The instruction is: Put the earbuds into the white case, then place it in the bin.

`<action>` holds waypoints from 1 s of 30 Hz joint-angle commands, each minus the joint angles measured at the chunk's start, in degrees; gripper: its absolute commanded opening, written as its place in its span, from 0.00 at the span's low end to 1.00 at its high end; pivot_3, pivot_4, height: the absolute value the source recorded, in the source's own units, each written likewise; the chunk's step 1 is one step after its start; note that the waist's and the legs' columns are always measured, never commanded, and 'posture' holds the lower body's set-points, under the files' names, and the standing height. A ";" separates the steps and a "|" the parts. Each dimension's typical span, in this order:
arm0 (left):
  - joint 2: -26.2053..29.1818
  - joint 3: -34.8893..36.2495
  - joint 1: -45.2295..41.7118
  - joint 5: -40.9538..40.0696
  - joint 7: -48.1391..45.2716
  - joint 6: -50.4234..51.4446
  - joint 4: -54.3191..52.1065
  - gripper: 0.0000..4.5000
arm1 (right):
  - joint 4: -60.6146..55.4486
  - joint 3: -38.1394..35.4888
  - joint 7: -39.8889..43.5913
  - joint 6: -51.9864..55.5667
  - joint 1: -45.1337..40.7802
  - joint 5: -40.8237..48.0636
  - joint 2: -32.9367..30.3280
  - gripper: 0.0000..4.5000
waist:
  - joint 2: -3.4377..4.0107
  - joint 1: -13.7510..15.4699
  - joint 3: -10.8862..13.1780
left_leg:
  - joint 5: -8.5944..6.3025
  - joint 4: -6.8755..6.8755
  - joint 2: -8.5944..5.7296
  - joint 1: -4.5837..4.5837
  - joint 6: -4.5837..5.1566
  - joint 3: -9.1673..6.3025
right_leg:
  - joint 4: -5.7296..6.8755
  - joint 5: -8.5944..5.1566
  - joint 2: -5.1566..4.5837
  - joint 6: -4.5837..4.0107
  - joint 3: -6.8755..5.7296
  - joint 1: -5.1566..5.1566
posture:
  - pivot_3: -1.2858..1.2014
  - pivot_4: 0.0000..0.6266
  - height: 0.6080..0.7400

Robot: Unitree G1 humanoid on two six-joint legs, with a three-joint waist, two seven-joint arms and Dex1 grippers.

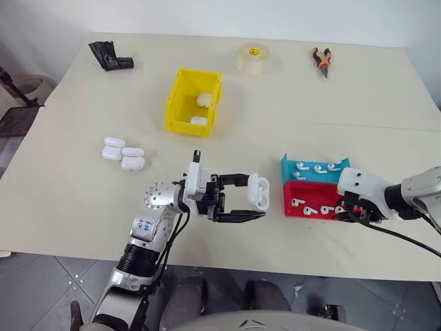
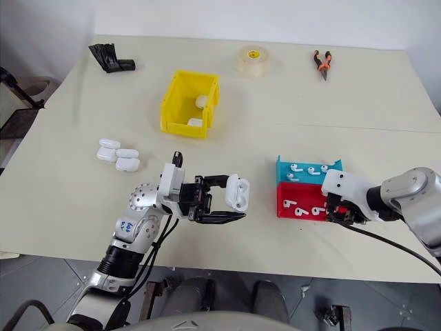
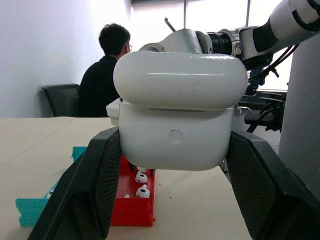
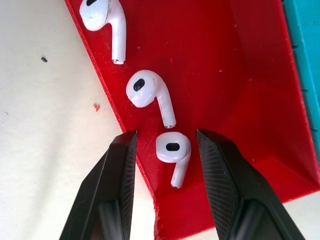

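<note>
My left gripper (image 1: 251,198) is shut on a white case (image 1: 258,189), held above the table with its lid (image 3: 180,75) wide open. Several earbuds (image 1: 313,207) lie in a red tray (image 1: 288,207). My right gripper (image 4: 166,133) points down into that tray (image 4: 240,75). Its fingers stand narrowly apart on either side of one earbud (image 4: 172,147), which lies flat, and a gap shows beside it. Two more earbuds (image 4: 147,92) lie just beyond. The yellow bin (image 1: 176,110) stands farther back on the table with two white cases (image 1: 204,100) inside.
A teal tray (image 1: 289,167) with more earbuds adjoins the red one. Two spare white cases (image 1: 124,153) lie at the left. At the far edge are a tape roll (image 1: 252,58), pliers (image 1: 320,61) and a black object (image 1: 110,55). A seated person (image 3: 107,65) shows beyond the table.
</note>
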 commanded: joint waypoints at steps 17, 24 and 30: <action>-0.32 0.31 -0.77 -1.03 -0.70 -0.86 -1.06 0.62 | -0.23 -2.49 -0.35 0.30 1.92 -1.22 -1.02 0.11 | 0.00 -0.01 0.00 | 0.00 0.01 0.00 0.01 0.00 0.00 | 0.00 0.00 0.00 0.00 0.00 0.02 | 0.52 0.24 1.00; -0.35 0.78 -1.37 -1.62 -1.17 -0.70 -0.53 0.62 | -3.31 -16.72 4.83 0.36 3.70 8.81 -1.06 0.11 | 0.00 -0.01 0.00 | 0.00 0.01 0.00 -0.01 0.00 0.04 | 0.00 0.00 0.02 0.01 -0.08 -0.01 | 0.52 0.24 1.00; -0.65 0.94 -2.97 -1.92 -2.79 -0.69 1.52 0.62 | -6.73 -29.41 2.10 -0.90 6.38 18.54 8.95 0.11 | -0.03 0.07 0.02 | 0.00 0.01 0.00 0.00 0.00 0.00 | 0.01 0.02 0.04 0.03 -0.16 0.04 | 0.52 0.24 1.00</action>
